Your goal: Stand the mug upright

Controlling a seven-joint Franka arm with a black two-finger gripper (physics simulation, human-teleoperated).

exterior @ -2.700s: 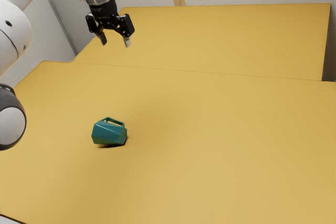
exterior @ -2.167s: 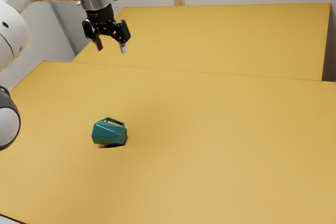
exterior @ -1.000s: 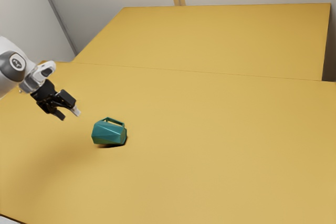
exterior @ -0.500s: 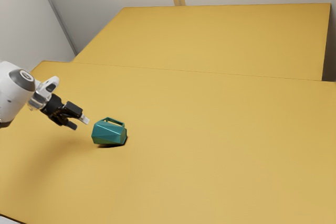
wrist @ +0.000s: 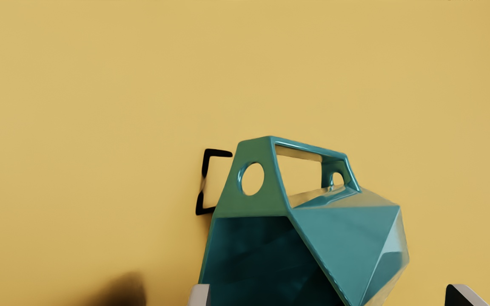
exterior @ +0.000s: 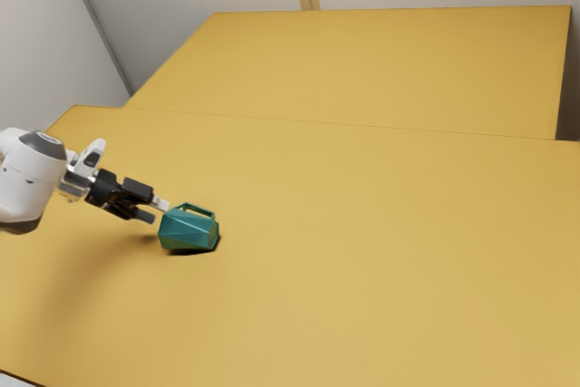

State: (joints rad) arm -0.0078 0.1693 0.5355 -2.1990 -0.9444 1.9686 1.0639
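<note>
The gripper [exterior: 158, 211] is low over the table in the exterior view, tilted, its fingertips right by the exterior view's left end of the teal mug [exterior: 188, 231]. That faceted mug lies on its side, handle up. In the wrist view the gripper [wrist: 328, 295] is open, its two tips wide apart. Between and beyond them is the mug [wrist: 343, 238], its dark opening facing the hand and one tip overlapping the edge of that opening. Whether this tip touches the mug, I cannot tell.
A yellow table [exterior: 381, 251] carries the mug, and a thin seam crosses it. Behind stand pale walls [exterior: 181, 6]. The gripper's dark shadow [wrist: 121, 291] falls on the table beside one fingertip.
From high up, my gripper has come down toward the exterior view's left, then moved in toward the mug, tilting over. The mug has not visibly moved.
</note>
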